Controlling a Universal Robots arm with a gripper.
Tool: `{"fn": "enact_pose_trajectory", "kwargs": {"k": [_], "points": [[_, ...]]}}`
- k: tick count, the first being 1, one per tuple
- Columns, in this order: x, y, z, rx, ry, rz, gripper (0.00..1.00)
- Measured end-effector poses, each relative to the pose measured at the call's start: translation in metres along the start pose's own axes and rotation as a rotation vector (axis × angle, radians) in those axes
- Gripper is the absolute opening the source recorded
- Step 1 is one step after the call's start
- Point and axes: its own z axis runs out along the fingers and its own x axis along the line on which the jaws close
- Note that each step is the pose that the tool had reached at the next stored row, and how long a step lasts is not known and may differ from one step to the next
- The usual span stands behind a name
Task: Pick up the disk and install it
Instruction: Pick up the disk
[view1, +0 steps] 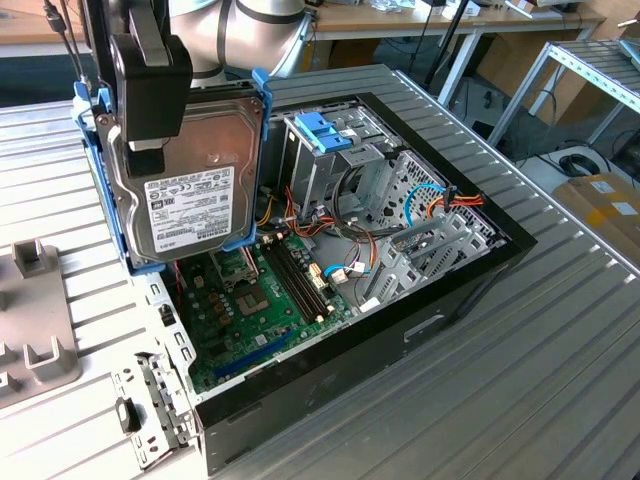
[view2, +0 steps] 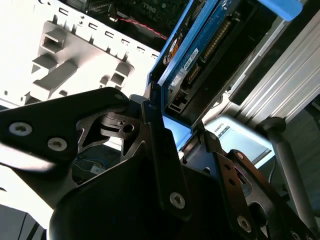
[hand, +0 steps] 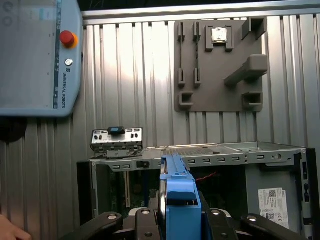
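The disk hangs upright above the exterior view's left end of the open computer case. It is dark grey metal with a white label and a light-blue frame along its sides. My gripper comes down from above and is shut on the disk's upper part. In the first wrist view the blue frame edge of the disk stands between my black fingers, over the case's near wall. In the second wrist view the disk shows its connector edge, clamped at its end by my gripper.
Inside the case lie a green motherboard, loose cables and a metal drive cage with a blue latch. A grey fixture plate sits on the ribbed table at the exterior view's left. A teach pendant and a hand show in the first wrist view.
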Motion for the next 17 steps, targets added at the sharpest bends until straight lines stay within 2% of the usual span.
{"fn": "enact_pose_trajectory", "kwargs": {"k": [8, 17], "points": [[0.0016, -0.0020, 0.0001, 0.0000, 0.0000, 0.000, 0.37], [0.0084, -0.0027, 0.0000, 0.0000, 0.0001, 0.000, 0.37]]}}
